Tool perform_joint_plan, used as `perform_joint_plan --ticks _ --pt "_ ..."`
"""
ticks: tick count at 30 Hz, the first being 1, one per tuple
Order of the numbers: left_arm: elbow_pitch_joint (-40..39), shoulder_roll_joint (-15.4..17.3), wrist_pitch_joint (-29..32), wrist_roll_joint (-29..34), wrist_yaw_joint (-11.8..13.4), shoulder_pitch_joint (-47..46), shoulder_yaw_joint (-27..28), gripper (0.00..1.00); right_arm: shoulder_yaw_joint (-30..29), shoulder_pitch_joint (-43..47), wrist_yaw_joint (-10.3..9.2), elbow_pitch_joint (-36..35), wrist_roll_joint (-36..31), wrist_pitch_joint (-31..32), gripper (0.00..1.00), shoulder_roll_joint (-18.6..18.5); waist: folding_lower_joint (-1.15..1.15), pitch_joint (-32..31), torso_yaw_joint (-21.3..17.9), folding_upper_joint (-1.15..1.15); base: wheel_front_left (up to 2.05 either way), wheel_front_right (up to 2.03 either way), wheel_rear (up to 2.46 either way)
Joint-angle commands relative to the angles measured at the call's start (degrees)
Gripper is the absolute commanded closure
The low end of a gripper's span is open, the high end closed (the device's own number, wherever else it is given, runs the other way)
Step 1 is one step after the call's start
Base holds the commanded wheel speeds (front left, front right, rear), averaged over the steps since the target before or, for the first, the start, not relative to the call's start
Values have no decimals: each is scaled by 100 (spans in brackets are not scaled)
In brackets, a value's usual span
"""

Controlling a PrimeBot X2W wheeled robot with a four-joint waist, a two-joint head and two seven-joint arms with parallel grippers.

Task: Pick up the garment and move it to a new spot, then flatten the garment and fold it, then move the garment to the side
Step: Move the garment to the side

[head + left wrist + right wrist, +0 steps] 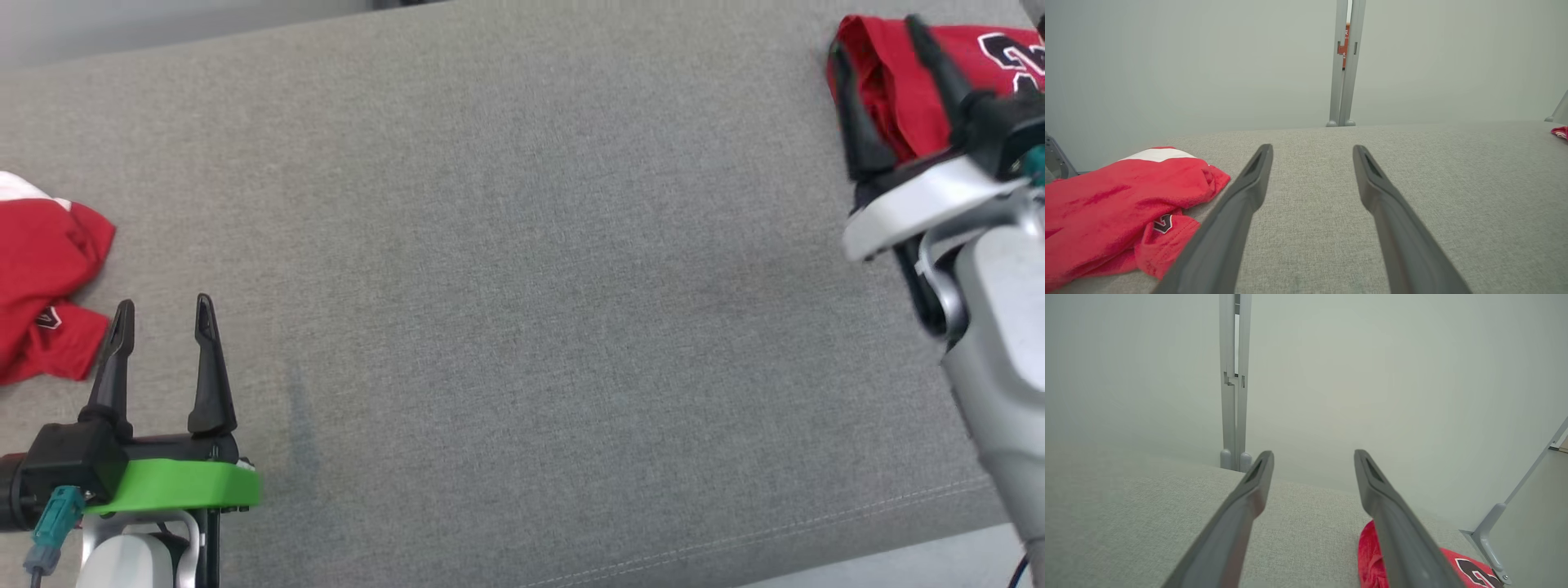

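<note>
The counter [522,286] is covered in grey woven cloth, matt and slightly coarse, with a stitched seam near its front edge. The crumpled garment [41,269] is soft red cloth with a faintly fuzzy nap, a white cloth band and a small sewn patch. The numbered garment [898,90] is red cloth, finely ribbed, with a flat black-and-white print. The jaws of the left gripper [163,304] and right gripper [875,33] look like dark matt plastic. The green collar [180,486] is smooth plastic. The posts [1345,81] look like grey satin metal.
</note>
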Motion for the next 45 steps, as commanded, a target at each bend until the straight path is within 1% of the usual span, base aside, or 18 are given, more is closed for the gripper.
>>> perform_joint_plan --ticks 1,8,13,18,26,35,45 --pt "37 -32 -29 34 -27 71 33 0 -38 232 -11 -93 -22 -35 0 71 0 -248 113 0 0 0 0" --pt "214 -141 -24 68 -58 173 140 0 -151 1170 -11 -525 -33 -58 0 493 0 -501 203 0 0 0 0" --pt "340 -194 -24 101 -93 253 185 0 -241 1754 -11 -831 -161 -64 0 744 0 -627 261 0 0 0 0" --pt "455 -248 -24 134 -105 293 237 0 -452 2329 -11 -1107 -286 -65 0 1009 0 -783 335 0 0 0 0" --pt "626 -315 -24 168 -144 413 319 0 -739 2970 -11 -1501 -433 -63 0 1314 0 -1008 406 0 0 0 0" --pt "766 -356 -24 225 -163 513 383 0 -1002 3593 -10 -1778 -527 -64 0 1534 0 -1262 505 0 0 0 0" --pt "861 -323 -24 286 -199 465 427 0 -1143 3946 -10 -1866 -559 -64 0 1661 0 -1331 585 0 0 0 0"
